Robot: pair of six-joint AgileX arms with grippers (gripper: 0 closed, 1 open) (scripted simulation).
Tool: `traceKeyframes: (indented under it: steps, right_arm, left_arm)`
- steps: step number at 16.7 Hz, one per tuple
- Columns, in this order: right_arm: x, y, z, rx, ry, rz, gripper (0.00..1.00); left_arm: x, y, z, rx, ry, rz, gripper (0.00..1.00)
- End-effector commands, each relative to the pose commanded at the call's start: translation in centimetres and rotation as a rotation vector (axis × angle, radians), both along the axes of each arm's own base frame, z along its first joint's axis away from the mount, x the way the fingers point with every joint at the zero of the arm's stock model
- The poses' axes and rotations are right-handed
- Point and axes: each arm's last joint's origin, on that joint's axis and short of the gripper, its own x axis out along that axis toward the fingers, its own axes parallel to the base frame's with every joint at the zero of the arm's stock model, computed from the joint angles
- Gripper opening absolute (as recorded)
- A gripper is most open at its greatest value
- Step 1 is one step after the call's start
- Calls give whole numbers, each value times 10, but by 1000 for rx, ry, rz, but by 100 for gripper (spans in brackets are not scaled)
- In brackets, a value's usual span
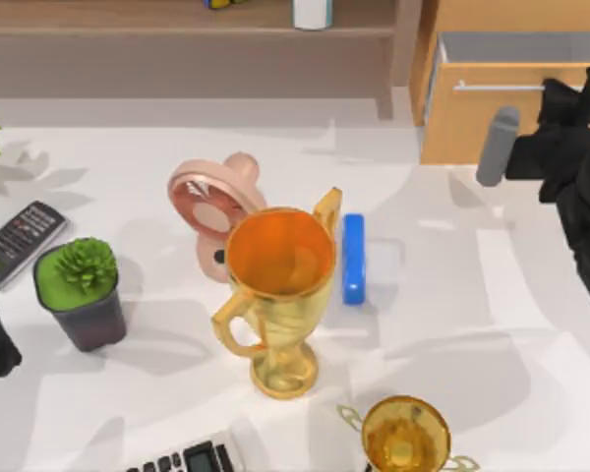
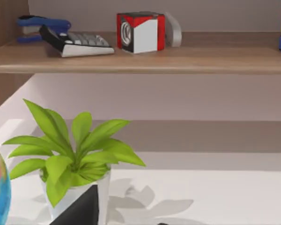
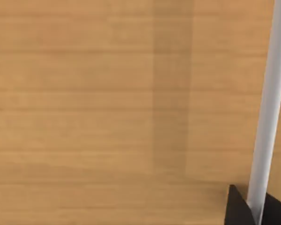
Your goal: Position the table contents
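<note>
Drawer-closing step judged underway: right gripper (image 1: pixel 580 93) at 2 o'clock, drawer handle (image 3: pixel 270 103) grasped between jaws; inward push required next.

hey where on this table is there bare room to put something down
Open tabletop lies right of the blue box, out to the drawer cabinet, and at the back left behind the pink fan. The middle is crowded: fan, large gold trophy and box sit close together.
</note>
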Motion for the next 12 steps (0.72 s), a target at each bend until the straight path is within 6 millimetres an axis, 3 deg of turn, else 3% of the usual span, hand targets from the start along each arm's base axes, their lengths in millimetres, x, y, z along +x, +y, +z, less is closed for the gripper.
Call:
traceKeyframes:
  steps: [3,9,12]
  right_arm:
    - [9,0,-1,0,0,-3,0]
    - [52,0,-1,-2,0,1,0]
    - [63,-1,0,0,0,0,0]
  left_arm:
    - [0,0,0,0,0,0,100]
    - [0,0,0,0,0,0,100]
    - [0,0,0,0,0,0,100]
